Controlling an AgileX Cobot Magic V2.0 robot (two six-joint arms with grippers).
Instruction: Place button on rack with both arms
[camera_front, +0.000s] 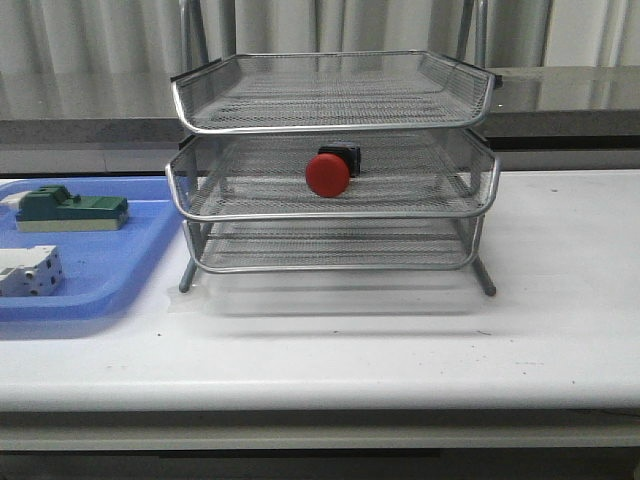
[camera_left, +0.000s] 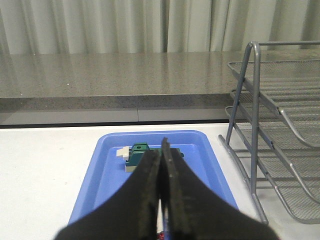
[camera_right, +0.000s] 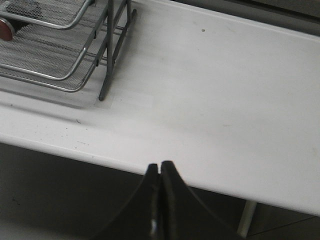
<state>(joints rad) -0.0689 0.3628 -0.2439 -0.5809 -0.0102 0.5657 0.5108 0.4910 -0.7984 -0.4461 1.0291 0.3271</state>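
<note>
**Button seated on the middle tier; keep both arms clear**

Nearest the lens, the left gripper (camera_left: 161, 200) has its fingers pressed together over the blue tray (camera_left: 105, 175) beside the rack (camera_front: 330, 215). The right gripper (camera_right: 160, 200) is likewise closed and empty, off the rack's far side. The button (camera_front: 330, 170) lies on the rack's middle tier, red cap forward. The placing looks done; any retreat should avoid nudging the rack.

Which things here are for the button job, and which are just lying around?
For the job:
- red button, lying on the middle tier
- wire-mesh rack
- left gripper and right gripper, both shut and holding nothing

Just lying about:
- blue tray
- green block in the tray
- white block in the tray
</note>
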